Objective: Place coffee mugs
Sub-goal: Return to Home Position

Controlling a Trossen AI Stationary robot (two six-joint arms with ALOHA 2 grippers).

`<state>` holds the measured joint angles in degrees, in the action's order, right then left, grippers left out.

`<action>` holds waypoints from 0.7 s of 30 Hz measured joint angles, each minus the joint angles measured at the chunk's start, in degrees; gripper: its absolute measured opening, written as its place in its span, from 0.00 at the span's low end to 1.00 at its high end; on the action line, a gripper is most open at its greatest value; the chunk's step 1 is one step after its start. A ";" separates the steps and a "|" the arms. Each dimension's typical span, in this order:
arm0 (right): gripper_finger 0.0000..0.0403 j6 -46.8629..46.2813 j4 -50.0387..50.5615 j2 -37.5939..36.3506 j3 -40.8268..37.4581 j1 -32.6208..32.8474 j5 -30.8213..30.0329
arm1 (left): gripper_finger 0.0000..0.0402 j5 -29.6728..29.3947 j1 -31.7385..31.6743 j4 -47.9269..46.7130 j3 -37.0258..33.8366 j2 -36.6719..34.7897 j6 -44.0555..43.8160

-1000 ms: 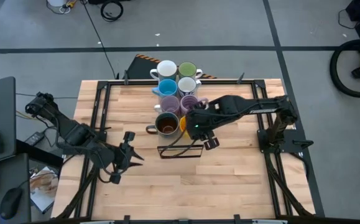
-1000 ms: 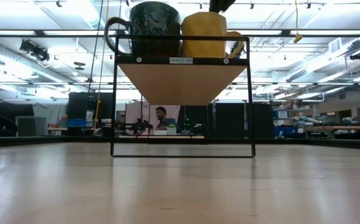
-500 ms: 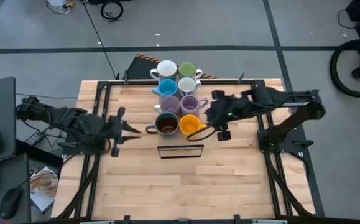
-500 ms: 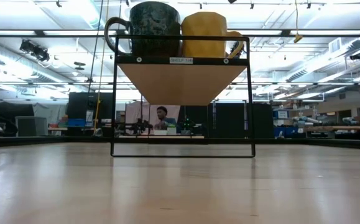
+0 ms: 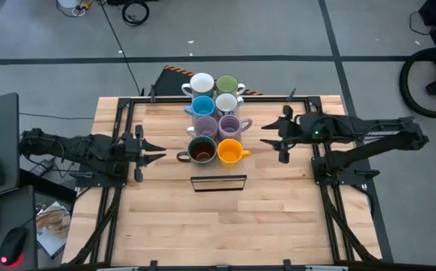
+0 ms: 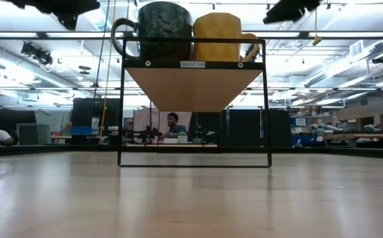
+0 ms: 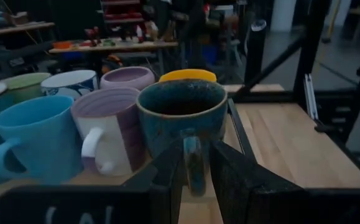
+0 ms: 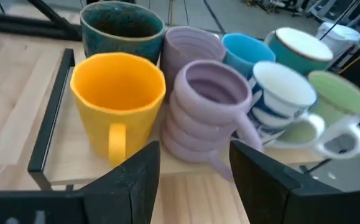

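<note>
Both grippers hang clear of the mugs and hold nothing. The left gripper [image 5: 154,153] sits over the left side of the table [image 5: 278,218], level with the near row of mugs and pointing at the dark teal mug [image 5: 202,151]. Its fingers [image 7: 170,171] stand a little apart, and that mug's handle shows through the gap, farther off. The right gripper [image 5: 270,140] hovers to the right of the orange mug [image 5: 230,151], its fingers partly open.

All eight mugs stand upright in two columns on the raised wooden shelf [image 6: 192,86]. At the far end are the white mug [image 5: 201,83] and the green mug [image 5: 227,83]. Next come the light blue mug [image 5: 202,105] and the patterned white mug [image 5: 227,103], then the two lilac mugs [image 5: 205,123] side by side. The dark and orange mugs stand at the near edge, packed close together.

A person [image 6: 171,122] sits in the room beyond the table.
</note>
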<state>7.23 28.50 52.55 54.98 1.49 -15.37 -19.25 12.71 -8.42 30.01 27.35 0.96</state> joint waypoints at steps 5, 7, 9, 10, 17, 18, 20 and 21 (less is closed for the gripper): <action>0.49 -2.73 -8.98 -7.41 -11.05 -3.03 6.14 | 0.21 -0.02 -1.32 4.84 -5.81 -3.91 -2.04; 0.49 -3.44 -12.06 -9.92 -15.10 -4.04 7.47 | 0.21 -0.14 -1.79 5.47 -7.43 -5.03 -2.54; 0.49 -4.24 -14.62 -12.23 -18.64 -4.81 7.71 | 0.21 -0.20 -2.28 6.07 -8.66 -5.98 -3.27; 0.49 -4.60 -15.99 -13.39 -20.30 -5.19 7.79 | 0.21 -0.20 -2.45 6.44 -9.16 -6.49 -3.35; 0.49 -6.26 -26.98 -20.68 -32.25 -7.33 9.08 | 0.21 -0.83 -2.64 11.62 -14.04 -10.08 -2.55; 0.49 -6.72 -28.94 -21.49 -33.96 -7.61 9.50 | 0.21 -1.30 -2.64 12.42 -15.23 -10.70 -2.00; 0.49 -7.41 -31.14 -23.14 -37.02 -8.13 10.18 | 0.21 -2.89 -2.64 14.42 -17.54 -11.75 -1.10; 0.49 -7.71 -32.21 -23.89 -38.30 -8.40 10.49 | 0.21 -3.57 -2.64 14.78 -18.68 -12.43 -0.56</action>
<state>-0.48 -3.71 28.66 16.68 -6.91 -4.89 -22.82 10.07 6.36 11.33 14.92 0.40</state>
